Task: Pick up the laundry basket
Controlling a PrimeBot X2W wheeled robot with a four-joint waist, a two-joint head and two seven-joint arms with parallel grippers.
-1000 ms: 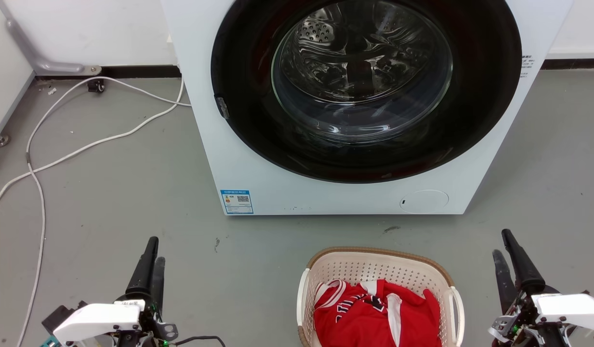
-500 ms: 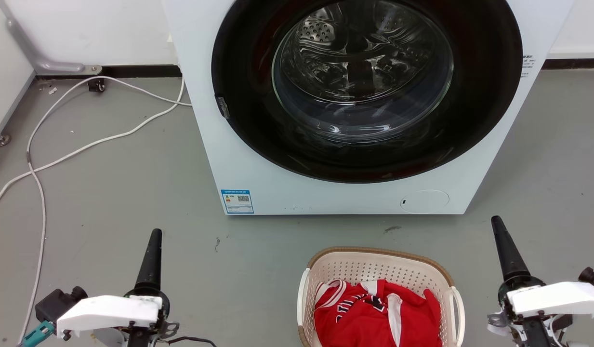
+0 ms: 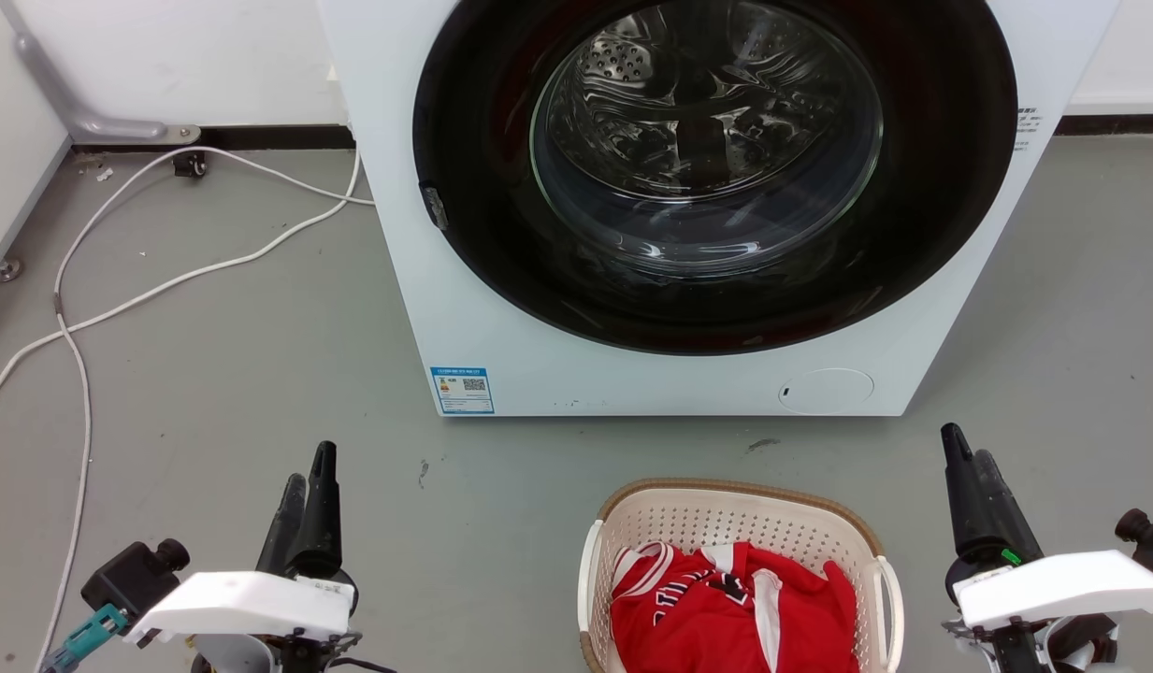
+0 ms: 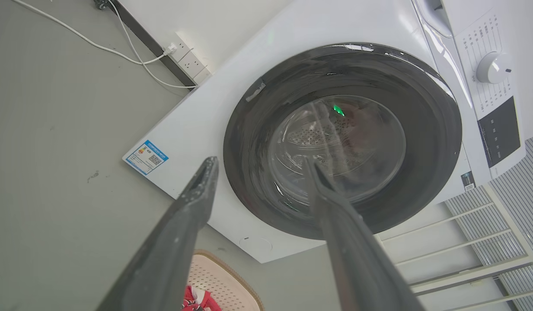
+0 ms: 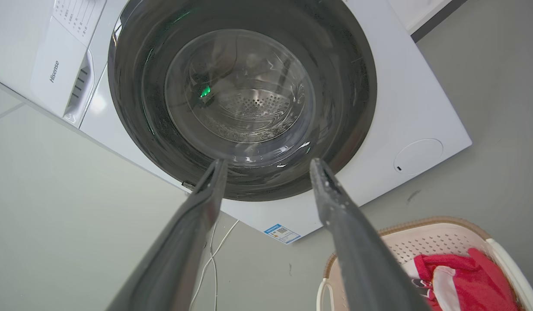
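Left pincer (image 3: 310,463) rolled, shifted inward; right pincer (image 3: 966,443) rolled, perhaps slightly forward.

On left gripper (image 3: 309,465) and right gripper (image 3: 965,443): long tapering black fingers (image 3: 319,523), flat white wrist shells (image 3: 249,598). A teal plug (image 3: 71,637) and black knob (image 3: 136,572) at left; tiny green light (image 3: 1009,557) at right.

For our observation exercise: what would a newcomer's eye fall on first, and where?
The white washing machine with its dark round door dominates the upper middle. Before it on the floor sits the laundry basket holding a red garment, with the left gripper and right gripper open on either side.
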